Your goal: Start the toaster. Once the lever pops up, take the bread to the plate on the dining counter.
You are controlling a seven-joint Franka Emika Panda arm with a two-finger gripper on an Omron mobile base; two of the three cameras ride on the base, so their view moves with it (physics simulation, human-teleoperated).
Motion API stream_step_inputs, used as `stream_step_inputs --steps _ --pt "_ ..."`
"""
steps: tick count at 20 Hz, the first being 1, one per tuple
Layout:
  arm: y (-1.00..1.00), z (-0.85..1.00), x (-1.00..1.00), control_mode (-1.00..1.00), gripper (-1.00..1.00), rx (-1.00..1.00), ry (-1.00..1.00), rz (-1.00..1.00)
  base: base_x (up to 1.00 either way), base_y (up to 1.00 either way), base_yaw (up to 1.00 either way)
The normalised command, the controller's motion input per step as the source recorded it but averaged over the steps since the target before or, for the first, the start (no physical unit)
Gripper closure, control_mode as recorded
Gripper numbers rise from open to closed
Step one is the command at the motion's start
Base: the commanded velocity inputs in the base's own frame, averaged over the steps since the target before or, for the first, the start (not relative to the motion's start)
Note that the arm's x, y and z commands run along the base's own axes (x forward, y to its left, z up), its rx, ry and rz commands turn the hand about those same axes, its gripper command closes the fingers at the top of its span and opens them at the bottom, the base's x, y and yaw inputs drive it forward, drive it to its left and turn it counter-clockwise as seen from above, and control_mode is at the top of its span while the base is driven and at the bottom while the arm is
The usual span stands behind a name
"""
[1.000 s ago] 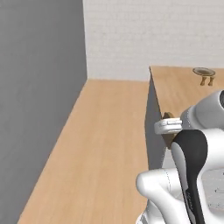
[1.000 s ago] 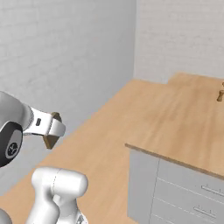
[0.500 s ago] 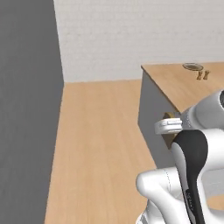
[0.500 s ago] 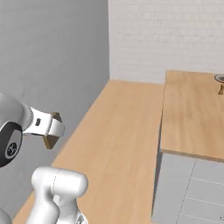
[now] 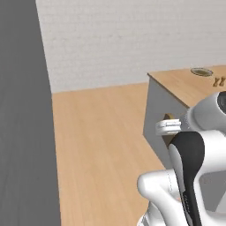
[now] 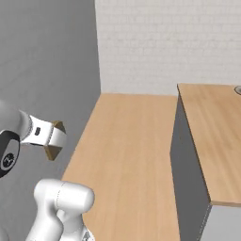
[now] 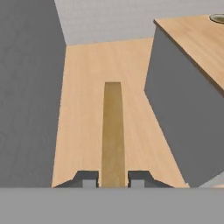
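The hand (image 7: 113,178) clamps the bread (image 7: 113,131) edge-on (long axis pointing straight ahead), beside the dining counter (image 7: 192,48).

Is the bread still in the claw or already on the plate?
In the claw: the bread sits edge-on between both fingertips. The plate lies far off on the dining counter.

We hold our arm up, bent at the elbow. Our claw (image 7: 113,178) points forward, its two fingers (image 7: 89,178) pinched on the bread (image 7: 113,131).

No legible txt, labels or nos. anywhere.
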Motion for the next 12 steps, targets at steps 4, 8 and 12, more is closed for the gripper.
stream_step_inputs --steps 4,8,12 --pt "0.0 0.0 0.0 1.0 1.0 0.0 0.0 0.0 1.0 0.0 -0.2" --pt "0.0 0.0 0.0 1.0 1.0 0.0 0.0 0.0 1.0 0.0 -0.2" --pt "0.0 0.0 0.0 1.0 1.0 0.0 0.0 0.0 1.0 0.03 -0.25"
